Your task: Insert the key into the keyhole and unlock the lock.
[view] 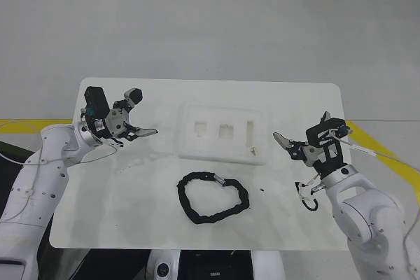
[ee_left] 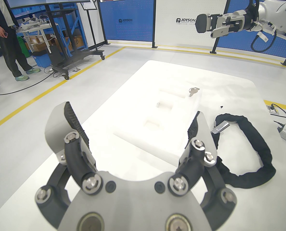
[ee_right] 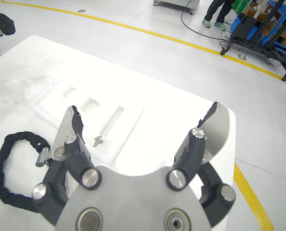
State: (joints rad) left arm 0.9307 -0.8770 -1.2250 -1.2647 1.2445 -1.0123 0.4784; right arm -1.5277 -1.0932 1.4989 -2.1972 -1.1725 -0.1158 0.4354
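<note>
A black fabric-covered chain lock (view: 212, 199) (ee_left: 250, 151) (ee_right: 5, 169) lies looped near the table's front middle, its silver cylinder (view: 215, 178) (ee_left: 220, 127) (ee_right: 41, 157) at the loop's far side. A small silver key (view: 253, 148) (ee_left: 193, 91) (ee_right: 97, 141) rests on the near right corner of the white foam tray (view: 224, 152) (ee_left: 143, 133) (ee_right: 123, 145). My left gripper (view: 138, 112) (ee_left: 133, 118) hangs open over the table's left side. Over the right side my right gripper (view: 302, 127) (ee_right: 145, 115) is open and holds nothing; it also shows across the table as the right gripper (ee_left: 201, 25).
The foam tray has three rectangular recesses (view: 226, 130); a small metal piece (ee_left: 158, 104) (ee_right: 95, 100) sits in the middle one. A tiny dark speck (view: 263, 189) (ee_left: 221, 107) lies on the table (view: 112, 217) right of the chain.
</note>
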